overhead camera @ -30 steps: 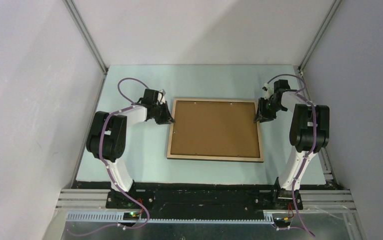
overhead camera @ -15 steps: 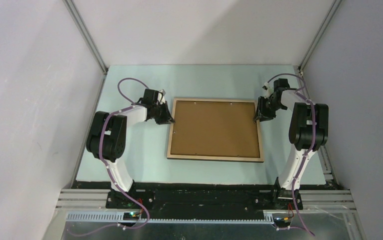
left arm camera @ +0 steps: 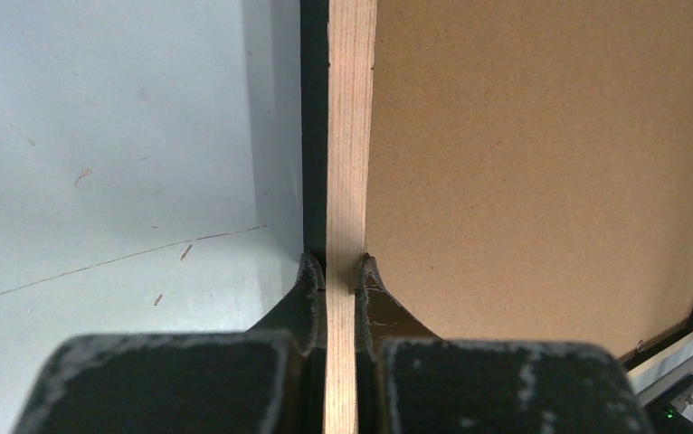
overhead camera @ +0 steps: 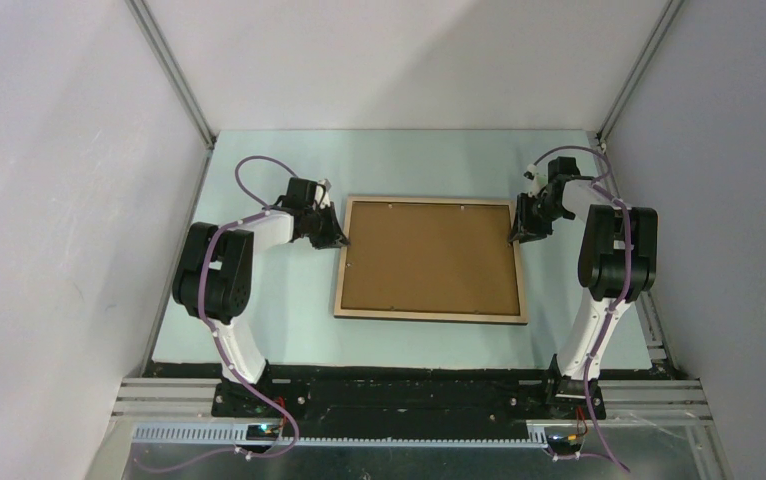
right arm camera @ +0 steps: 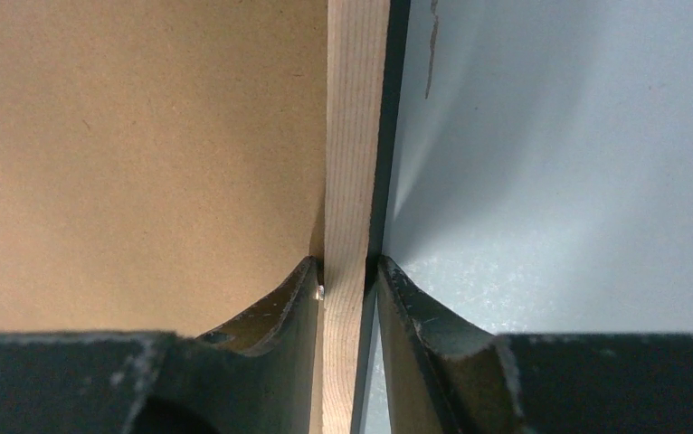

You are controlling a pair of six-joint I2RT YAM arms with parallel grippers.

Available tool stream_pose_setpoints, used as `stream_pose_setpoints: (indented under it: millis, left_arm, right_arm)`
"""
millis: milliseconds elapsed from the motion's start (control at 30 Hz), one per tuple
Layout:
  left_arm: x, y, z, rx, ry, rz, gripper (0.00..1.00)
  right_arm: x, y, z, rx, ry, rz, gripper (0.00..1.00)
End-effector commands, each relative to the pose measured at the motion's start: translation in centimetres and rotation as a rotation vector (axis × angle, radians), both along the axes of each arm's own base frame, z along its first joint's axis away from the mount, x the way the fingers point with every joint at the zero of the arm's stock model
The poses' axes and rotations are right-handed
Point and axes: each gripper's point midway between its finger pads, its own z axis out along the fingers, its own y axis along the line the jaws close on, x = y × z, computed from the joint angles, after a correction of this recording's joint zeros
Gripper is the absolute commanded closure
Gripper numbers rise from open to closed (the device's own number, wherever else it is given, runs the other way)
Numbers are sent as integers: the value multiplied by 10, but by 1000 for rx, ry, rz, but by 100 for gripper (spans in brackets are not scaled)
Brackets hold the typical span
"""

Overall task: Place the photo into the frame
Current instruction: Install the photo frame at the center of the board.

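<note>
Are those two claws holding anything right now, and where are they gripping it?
Both hold the frame: the left gripper pinches its left wooden rail, the right gripper its right rail, each toward the far end.

Frame [left arm camera: 349,136] level, light-wood back facing up, black front facing down.

The left arm [overhead camera: 221,290] and right arm [overhead camera: 614,270] are showing white links between bulky black joints. A purple cable [overhead camera: 239,175] is looping along each arm, running down to black bases [overhead camera: 249,400]. The fingers [left arm camera: 302,298] are looking black and tapered, with greyish scuffs showing on their blocks
</note>
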Motion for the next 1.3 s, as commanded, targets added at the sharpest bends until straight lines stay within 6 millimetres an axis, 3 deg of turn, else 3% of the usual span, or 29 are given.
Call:
stream_pose_setpoints:
  millis: [0,1267]
  left_arm:
    - [-35,3,-27,6,155,-22,100]
    - [-31,8,-24,11,139,-11,100]
  right_arm:
    - [-8,-7,1,-45,5,60,68]
    - [-13,-7,11,-44,-25,427,68]
